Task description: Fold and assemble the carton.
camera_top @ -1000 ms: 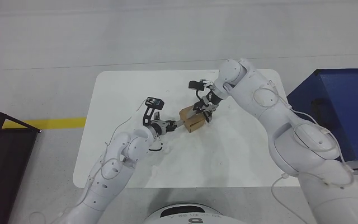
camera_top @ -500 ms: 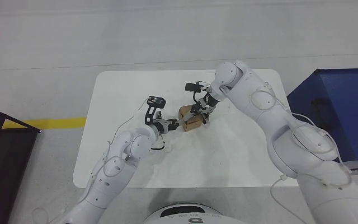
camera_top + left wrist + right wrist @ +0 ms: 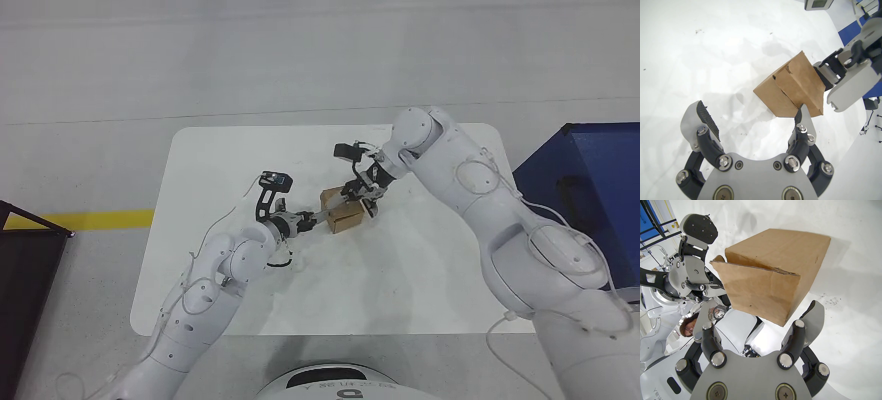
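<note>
White tabletop (image 3: pixel 220 180), centre: carton (image 3: pixel 797 91) sits between both grippers; right gripper (image 3: pixel 360 196) has nudged it slightly toward left gripper (image 3: pixel 751 106), so it sits squarer; both sets of fingers spread, pinching nothing; flaps look gapped, folding probably unfinished.

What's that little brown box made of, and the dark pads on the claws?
The carton looks like plain matte brown corrugated cardboard: its frayed flap edge shows a thick, layered wall. The pads on the left claw seem to be black rubber, judging by their ribbed, dull surface.
</note>
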Tool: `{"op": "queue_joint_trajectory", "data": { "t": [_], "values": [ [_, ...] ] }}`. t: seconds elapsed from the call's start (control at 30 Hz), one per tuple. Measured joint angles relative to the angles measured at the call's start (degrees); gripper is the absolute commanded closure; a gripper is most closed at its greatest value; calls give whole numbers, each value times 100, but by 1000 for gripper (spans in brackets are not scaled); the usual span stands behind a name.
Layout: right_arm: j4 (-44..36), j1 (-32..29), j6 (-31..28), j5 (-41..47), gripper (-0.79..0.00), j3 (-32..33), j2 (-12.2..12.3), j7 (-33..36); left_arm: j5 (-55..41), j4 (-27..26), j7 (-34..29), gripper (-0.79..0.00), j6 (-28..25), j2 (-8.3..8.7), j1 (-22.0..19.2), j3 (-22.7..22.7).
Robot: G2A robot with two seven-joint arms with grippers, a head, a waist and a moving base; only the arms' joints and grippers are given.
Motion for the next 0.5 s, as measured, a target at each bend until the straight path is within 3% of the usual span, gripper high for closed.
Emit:
{"op": "queue_joint_trajectory", "data": {
  "t": [0.17,0.3,0.5],
  "values": [
    [286,-26,348,1046,-566,359,54,0,1,-12,-11,-785,1,1,0,-6],
    [423,109,421,886,-625,262,99,0,34,-61,6,-785,-14,5,31,-12],
    [498,207,586,622,-545,138,128,0,38,-119,16,-785,-38,18,72,-68]
  ]
}}
